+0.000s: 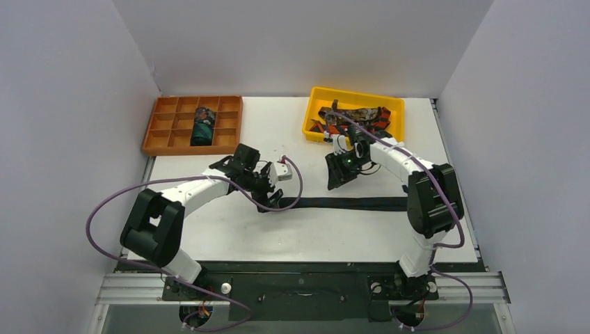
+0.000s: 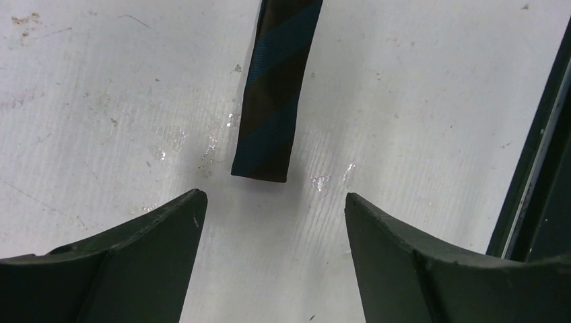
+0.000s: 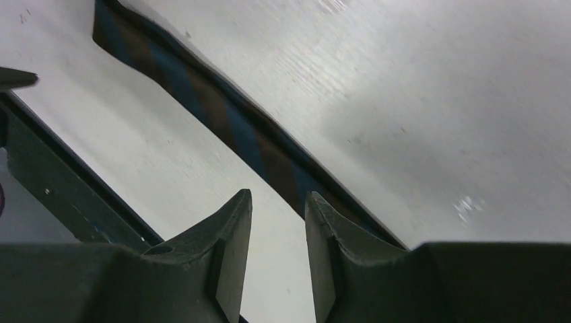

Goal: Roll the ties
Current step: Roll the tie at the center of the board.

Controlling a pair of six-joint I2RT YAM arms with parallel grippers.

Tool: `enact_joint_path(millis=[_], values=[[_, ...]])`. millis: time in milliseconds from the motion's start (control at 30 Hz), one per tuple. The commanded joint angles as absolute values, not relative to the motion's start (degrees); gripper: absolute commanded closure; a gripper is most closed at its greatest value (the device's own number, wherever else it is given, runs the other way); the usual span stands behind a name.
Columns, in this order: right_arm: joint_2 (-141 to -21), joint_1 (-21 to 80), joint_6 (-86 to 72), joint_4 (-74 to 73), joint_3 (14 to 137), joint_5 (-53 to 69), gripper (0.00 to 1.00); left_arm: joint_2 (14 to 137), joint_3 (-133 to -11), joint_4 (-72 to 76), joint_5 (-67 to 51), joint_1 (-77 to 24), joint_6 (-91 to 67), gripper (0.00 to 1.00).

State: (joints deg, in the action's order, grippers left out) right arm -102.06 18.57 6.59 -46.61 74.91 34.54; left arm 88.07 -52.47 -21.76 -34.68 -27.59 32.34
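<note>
White table (image 1: 229, 236), pale walls (image 1: 62, 104), seemingly matte

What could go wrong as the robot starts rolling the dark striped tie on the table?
1. The end of the flat dark blue-striped fabric tie lies ahead of the open left claw, not within it; closing may miss it.
2. The right claw hovers clear of the tie, so nothing pins it; rolling could drag it.

Navy striped tie (image 1: 348, 203), flat, fully unrolled

Black tie (image 2: 269, 101) with blue diagonal stripes; orange tray (image 1: 149, 136); yellow bin (image 1: 355, 94)
</note>
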Motion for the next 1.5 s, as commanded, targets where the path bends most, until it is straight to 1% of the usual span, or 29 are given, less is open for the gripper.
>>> enact_joint_path(millis=[0,33,167,367,467,500,567,633,667,700,733,767,800,833,867,900,933,1033,1133,1200,1333,1467], values=[[-104.9,22.9,-1.1,-38.6,76.3,37.4,0.69,92.0,-56.7,-26.2,-32.7,-29.1,36.1,0.27],[-106.2,23.5,-0.9,-38.6,76.4,36.5,0.69,92.3,-56.6,-25.1,-32.1,-29.8,35.6,0.28],[-109.9,24.9,-0.4,-39.1,76.1,34.0,0.69,96.3,-57.9,-24.1,-23.6,-35.4,37.0,0.27],[-112.9,24.8,3.4,-39.6,73.3,27.9,0.7,100.5,-61.5,-23.9,-18.8,-38.9,36.7,0.26],[-113.7,24.2,5.3,-40.5,72.2,24.4,0.73,100.6,-63.1,-25.3,-21.7,-39.1,36.7,0.29],[-113.7,23.8,5.7,-40.9,71.7,23.9,0.74,100.0,-63.3,-26.3,-24.3,-39.2,36.5,0.32],[-113.4,23.1,6.7,-41.4,71.0,22.9,0.74,97.9,-62.7,-25.2,-27.3,-39.2,33.1,0.35],[-112.4,22.4,7.5,-41.6,70.4,22.5,0.74,94.9,-60.6,-21.3,-30.1,-38.3,27.3,0.36],[-111.4,22.2,7.6,-41.6,70.3,22.8,0.74,93.9,-58.5,-19.4,-31.2,-37.6,20.9,0.36],[-110.8,21.9,7.6,-41.6,70.3,23.3,0.74,92.0,-56.1,-15.0,-34.0,-35.7,17.1,0.32],[-109.2,21.9,7.5,-41.5,70.3,24.8,0.74,91.1,-55.0,-10.2,-35.5,-34.5,9.2,0.24],[-108.2,21.8,7.3,-41.1,70.3,26.8,0.73,89.5,-52.2,-7.7,-37.9,-32.0,4.8,0.2],[-106.1,21.8,6.4,-40.7,70.1,27.7,0.72,88.8,-50.8,-3.0,-38.5,-29.1,-5.5,0.13],[-105.1,22.0,5.9,-39.7,70.0,29.5,0.71,87.5,-47.6,0.2,-39.9,-27.6,-10.0,0.11],[-102.8,22.2,4.8,-39.1,69.8,30.4,0.7,86.9,-45.7,5.5,-41.0,-24.6,-17.8,0.09],[-101.7,22.4,3.1,-38.1,69.7,31.7,0.69,85.8,-42.4,7.6,-41.5,-23.5,-21.0,0.08],[-100.0,22.6,2.2,-37.5,69.6,32.3,0.69,85.5,-41.1,10.6,-42.3,-21.8,-26.0,0.09],[-98.0,22.9,-3.8,-34.0,68.9,35.9,0.69,85.7,-36.4,13.8,-42.4,-20.8,-31.2,0.12],[-99.1,23.4,-8.2,-31.9,68.6,38.4,0.7,87.7,-33.5,20.6,-41.4,-20.8,-37.0,0.2],[-100.6,23.8,-10.6,-30.7,68.4,40.2,0.73,89.8,-33.5,21.7,-41.8,-20.8,-38.4,0.26],[-103.2,24.9,-13.9,-27.7,67.4,42.3,0.84,94.7,-35.4,22.9,-43.3,-21.0,-40.3,0.37],[-106.0,25.8,-15.5,-26.9,67.7,43.3,0.95,99.1,-36.9,25.8,-44.2,-22.1,-42.6,0.43]])
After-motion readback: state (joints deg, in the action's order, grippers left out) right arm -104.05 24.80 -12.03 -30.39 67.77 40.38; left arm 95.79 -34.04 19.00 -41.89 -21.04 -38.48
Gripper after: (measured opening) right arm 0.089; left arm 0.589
